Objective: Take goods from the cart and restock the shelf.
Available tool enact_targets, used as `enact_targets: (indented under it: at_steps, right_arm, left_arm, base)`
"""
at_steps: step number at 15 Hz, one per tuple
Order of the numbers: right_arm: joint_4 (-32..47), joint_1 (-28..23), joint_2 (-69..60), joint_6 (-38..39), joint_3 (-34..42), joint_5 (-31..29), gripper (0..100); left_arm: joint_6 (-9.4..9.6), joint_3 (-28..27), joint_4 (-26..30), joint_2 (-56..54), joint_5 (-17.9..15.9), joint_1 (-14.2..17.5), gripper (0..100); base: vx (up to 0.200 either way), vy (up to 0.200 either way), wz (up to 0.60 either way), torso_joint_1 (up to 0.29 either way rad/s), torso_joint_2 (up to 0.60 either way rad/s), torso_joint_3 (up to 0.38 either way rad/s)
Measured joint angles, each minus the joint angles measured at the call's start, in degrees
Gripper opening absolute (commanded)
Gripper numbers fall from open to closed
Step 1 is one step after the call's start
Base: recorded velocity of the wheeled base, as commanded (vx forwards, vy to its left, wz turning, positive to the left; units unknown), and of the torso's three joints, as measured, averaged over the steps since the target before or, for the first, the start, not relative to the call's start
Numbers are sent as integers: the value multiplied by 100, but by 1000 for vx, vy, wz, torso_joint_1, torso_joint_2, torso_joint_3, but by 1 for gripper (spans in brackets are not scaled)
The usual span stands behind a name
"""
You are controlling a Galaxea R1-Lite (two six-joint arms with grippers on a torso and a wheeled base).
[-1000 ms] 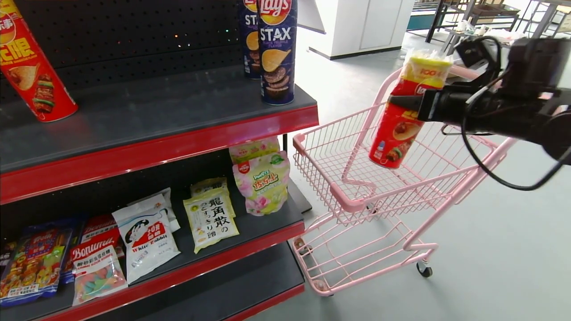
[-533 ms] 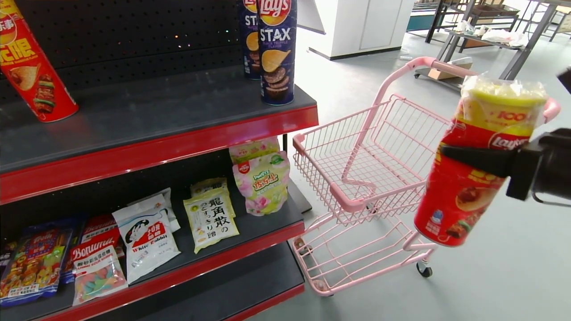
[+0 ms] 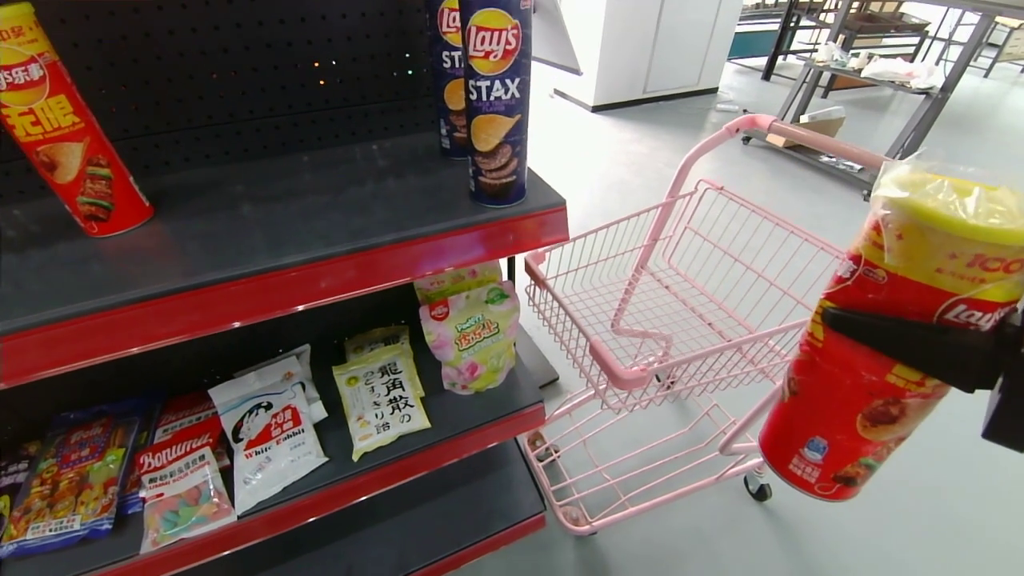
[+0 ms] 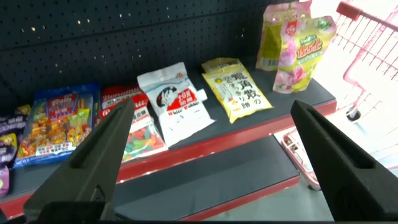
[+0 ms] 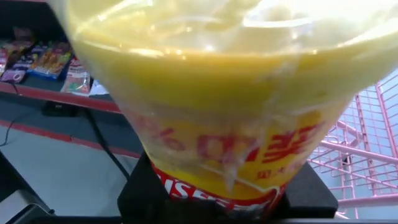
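The red chip can [image 3: 848, 424] hung tilted, clear of the cart [image 3: 640, 376] and near its handle end, with our right gripper [image 3: 912, 352] clamped round its middle. A second earlier it had been over the cart's basket, so we judged the pick done. Placing it on the shelf [image 3: 320, 200] beside the cart remained. Our left gripper [image 4: 208, 162] gaped wide, holding nothing.
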Motion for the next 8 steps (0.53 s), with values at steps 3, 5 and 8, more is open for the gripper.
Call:
enact_targets:
  at_steps: [3, 5, 8]
  right_arm:
    - [0, 168, 52, 2, 46, -2, 0]
    - [-12, 205, 210, 2, -15, 2, 0]
    - [-15, 221, 524, 0, -317, 38, 0]
  left_arm:
    - [7, 0, -5, 0, 0, 0, 100]
    - [7, 0, -2, 0, 0, 0, 100]
    - [7, 0, -5, 0, 0, 0, 100]
  base:
    - [0, 0, 0, 155, -525, -362]
    - [0, 0, 0, 188, -556, -376]
    - [0, 0, 0, 209, -592, -382]
